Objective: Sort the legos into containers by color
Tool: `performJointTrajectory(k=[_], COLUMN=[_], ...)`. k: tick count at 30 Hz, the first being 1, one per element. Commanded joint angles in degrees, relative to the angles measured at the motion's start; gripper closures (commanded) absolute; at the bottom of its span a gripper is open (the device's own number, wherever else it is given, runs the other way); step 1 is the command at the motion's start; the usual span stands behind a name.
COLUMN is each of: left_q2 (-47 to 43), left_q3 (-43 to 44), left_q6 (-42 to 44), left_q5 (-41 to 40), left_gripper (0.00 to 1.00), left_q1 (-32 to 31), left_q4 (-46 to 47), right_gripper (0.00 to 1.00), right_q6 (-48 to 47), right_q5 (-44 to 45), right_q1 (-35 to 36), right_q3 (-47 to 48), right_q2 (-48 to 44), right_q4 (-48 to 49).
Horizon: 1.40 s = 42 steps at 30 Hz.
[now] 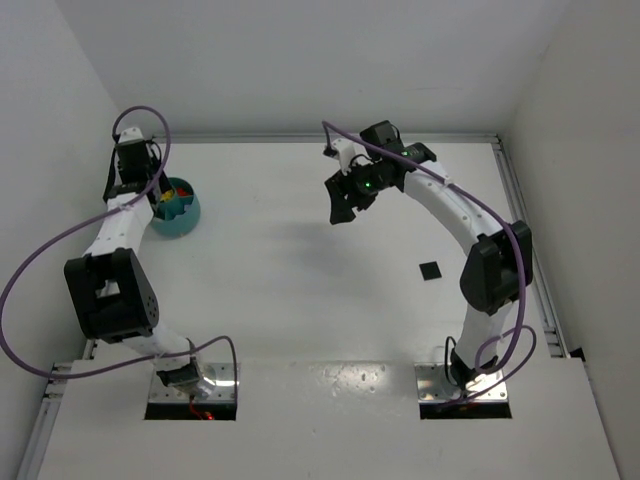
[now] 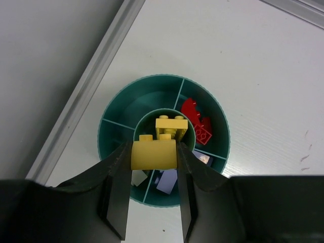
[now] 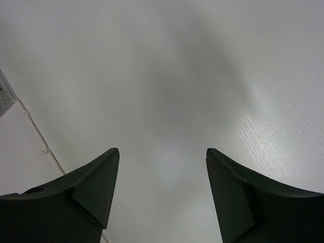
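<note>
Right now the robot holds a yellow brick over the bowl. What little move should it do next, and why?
Probably open the left gripper and drop the held yellow brick. It hangs over the middle cup of the teal bowl, where another yellow brick already lies; the red bricks sit in an outer section.

No readable text
I can make out no words, numbers, labels or signs anywhere in my views.

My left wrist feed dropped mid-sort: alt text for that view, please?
The left fingers grip a yellow lego above the teal bowl, whose centre compartment holds another yellow lego. Red legos lie in an outer compartment.
</note>
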Motion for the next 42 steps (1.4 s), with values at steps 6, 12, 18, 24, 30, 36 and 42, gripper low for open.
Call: performJointTrajectory(k=[6,12,18,24,30,36,42], left_q2=[2.5,3.6,4.2,2.1,-6.4,-15.1,-17.2], left_q3=[3.4,3.4,3.4,4.1,4.6,-0.2,-2.7], left_q6=[-1.1,-1.1,-0.6,1.6,8.5,19.1,17.9], left_q5=[0.4,1.5,2.0,7.2,20.5,44.1,48.4], left_gripper=[0.96,0.77,0.50,0.28,0.28,0.26,0.21], left_q1=[-0.3,-0.9,-0.9,-0.9,-0.9,-0.9,-0.9], left_q4=[3.1,3.1,2.5,2.5,1.5,-2.4,-4.5], right_gripper=[0.29,0.29,0.29,0.29,0.32,0.37,0.24], right_q6=[-0.4,-0.4,-1.0,-1.0,-4.1,-14.8,-11.5], right_q5=[-1.6,-1.1,0.2,2.9,9.3,17.0,25.9], right_q1=[-0.2,-0.2,-0.7,-2.6,-5.9,-10.8,-14.4], right_q3=[3.0,3.0,0.8,-3.2,-13.7,-27.9,-29.9], right_q2=[0.8,1.3,1.8,1.3,-3.3,-11.3,-9.4], right_q4=[0.1,-0.5,-0.5,0.2,-0.5,-1.9,-1.9])
